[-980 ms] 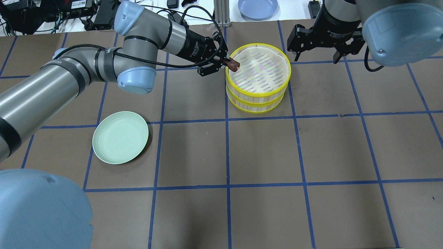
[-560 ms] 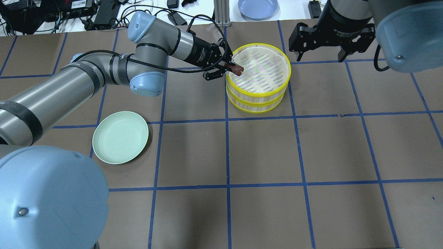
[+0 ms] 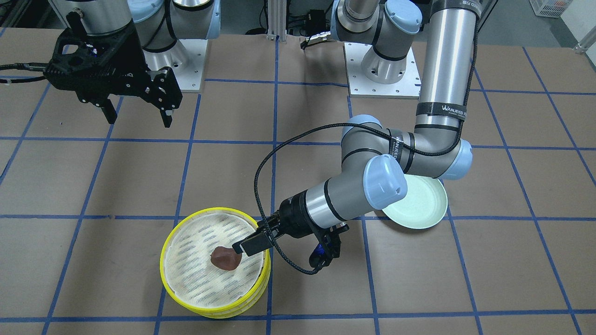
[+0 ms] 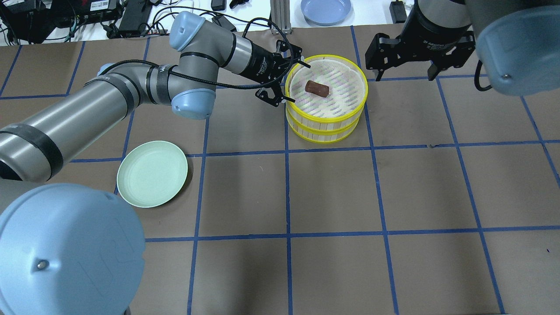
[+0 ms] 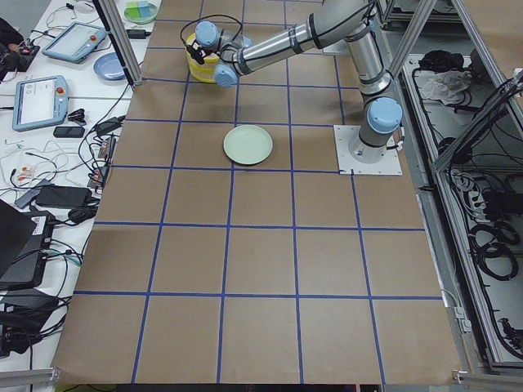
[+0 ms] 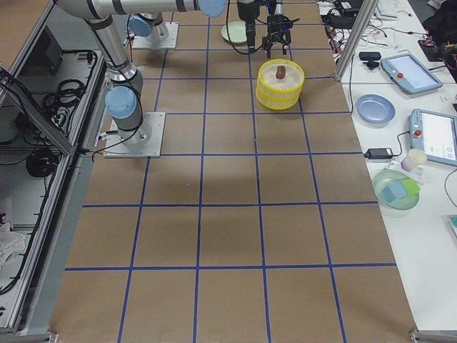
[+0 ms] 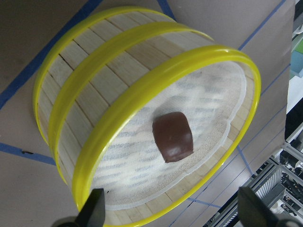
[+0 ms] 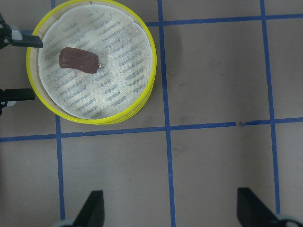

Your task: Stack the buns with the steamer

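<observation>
Left gripper (image 4: 301,84): jaws now apart and empty, straddling the near rim of the two-tier yellow-rimmed slatted steamer (image 4: 326,119). Dark brown blocky bun (image 4: 316,89), clamped a moment ago, lies just beyond the fingertips on the top tier's mesh. Release done; withdrawal likely next. Right gripper (image 4: 405,70) spread, idle.

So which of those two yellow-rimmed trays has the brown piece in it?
The top tray of the stack: the brown bun lies on its whitish mesh lining, in plain sight. The bottom tray sits beneath it, its inside hidden.
</observation>
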Available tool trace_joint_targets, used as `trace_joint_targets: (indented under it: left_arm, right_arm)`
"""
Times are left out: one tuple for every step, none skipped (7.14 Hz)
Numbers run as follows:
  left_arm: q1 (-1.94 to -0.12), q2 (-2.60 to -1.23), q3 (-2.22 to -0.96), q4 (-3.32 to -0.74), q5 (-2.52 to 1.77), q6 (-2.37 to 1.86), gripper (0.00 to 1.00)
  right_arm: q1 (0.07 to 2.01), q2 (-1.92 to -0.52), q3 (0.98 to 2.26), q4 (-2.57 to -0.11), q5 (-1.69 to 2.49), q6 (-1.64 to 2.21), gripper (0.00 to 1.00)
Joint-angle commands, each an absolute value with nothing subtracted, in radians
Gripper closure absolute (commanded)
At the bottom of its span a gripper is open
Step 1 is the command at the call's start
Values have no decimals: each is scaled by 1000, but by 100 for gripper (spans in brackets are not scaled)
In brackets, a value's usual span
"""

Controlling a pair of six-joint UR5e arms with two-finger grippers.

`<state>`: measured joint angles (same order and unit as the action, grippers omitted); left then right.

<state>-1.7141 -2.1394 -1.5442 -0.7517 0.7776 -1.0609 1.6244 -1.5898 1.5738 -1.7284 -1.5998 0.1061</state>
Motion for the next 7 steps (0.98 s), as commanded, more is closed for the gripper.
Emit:
trace_joint_targets:
  left_arm:
    - [-1712,-2091,-1519,-750,797,-1068,1]
    - [-1706,-2057,-1482,-747,907,-939,2]
    - [-1701,-2024,-1482,-773,987,-732,2]
    - [-1674,-1988,-1480,-872,1033,-516,2]
    - [-1639,-1942,-1480,-1010,1133,-315,1]
    - [-1612,-1887,-1471,-1154,1267,-169,0]
    - [-1602,-1829,-1476,-1284,1452,-93,0]
  right_arm:
    - [1624,-1589,1574,-1729,-1600,107,0]
    - [1618,-1589,1572,-1732,-1601,106,0]
    - [1618,-1591,1572,-1732,-1601,106,0]
    - [1618,-1589,1572,-1732,-1601,106,0]
    - [1618,-1589,1571,-1736,-1601,106,0]
    - [1617,-1591,1571,-1735,-1601,106,0]
    - [1617,-1591,1571,-1726,-1620,104,0]
